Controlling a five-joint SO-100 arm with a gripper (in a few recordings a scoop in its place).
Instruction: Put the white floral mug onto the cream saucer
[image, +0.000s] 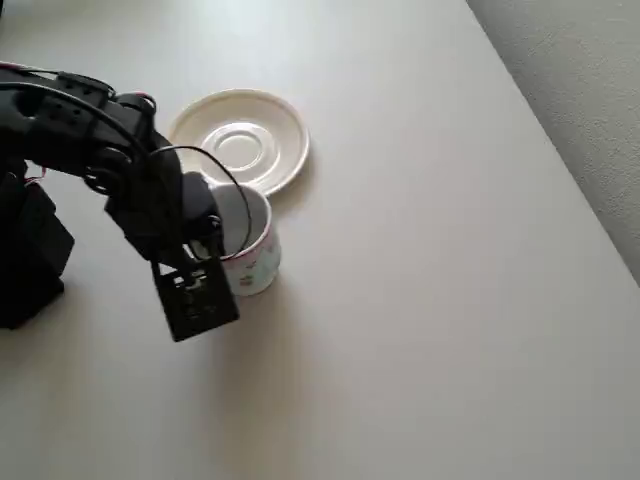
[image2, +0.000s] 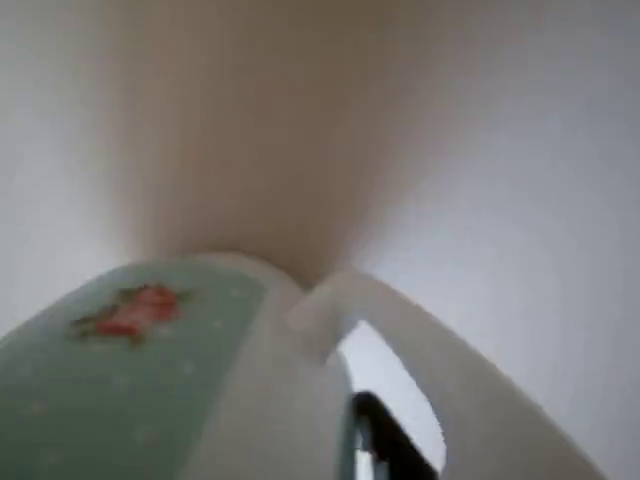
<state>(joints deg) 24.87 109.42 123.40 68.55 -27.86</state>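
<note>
- The black arm reaches in from the left of the overhead view, and its gripper (image: 215, 240) is down at the white floral mug (image: 252, 250), over the left part of the mug's rim.
- The mug stands upright on the pale table (image: 430, 300); its open top and its side with small prints lie just to the right of the gripper.
- One finger seems to go inside the mug, but the arm hides the fingertips, so I cannot tell if the gripper clamps the wall or is loose.
- The cream saucer (image: 240, 140) lies just beyond the gripper, toward the top of the overhead view; its near edge is very close to the mug or touching it, I cannot tell which.
- In the wrist view the mug (image2: 150, 380) is very near and blurred: a teal band with a red flower, and the white handle (image2: 430, 340) to the right.
- A dark finger (image2: 385, 440) shows through the handle opening.
</note>
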